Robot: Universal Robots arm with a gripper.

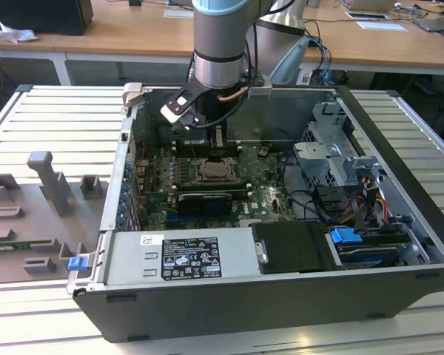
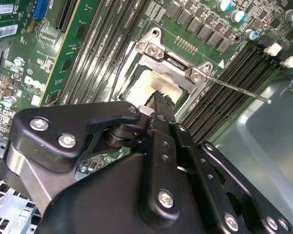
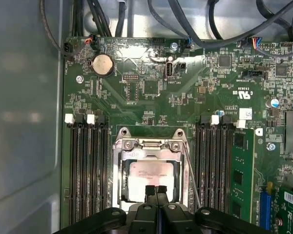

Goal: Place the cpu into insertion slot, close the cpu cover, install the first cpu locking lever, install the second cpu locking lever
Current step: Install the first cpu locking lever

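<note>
You'll find the cpu (image 3: 151, 176), a pale silver square, lying flat in the slot (image 3: 116, 165) on the green board (image 3: 136, 87). The silver cover (image 3: 149, 145) frames it. Your pincer (image 3: 156, 190) is pressed together, holding nothing, at the chip's edge, and a thin lever (image 3: 191, 170) angles out beside the socket.

1. The exterior view is evenly bright; the inside of the computer case (image 1: 244, 307) lies in soft shadow.
2. In the first wrist view, glare whitens the circuit board (image 3: 151, 90) beside the round battery (image 3: 103, 64).
3. In the second wrist view, the tool (image 2: 158, 96) looks dark.
</note>
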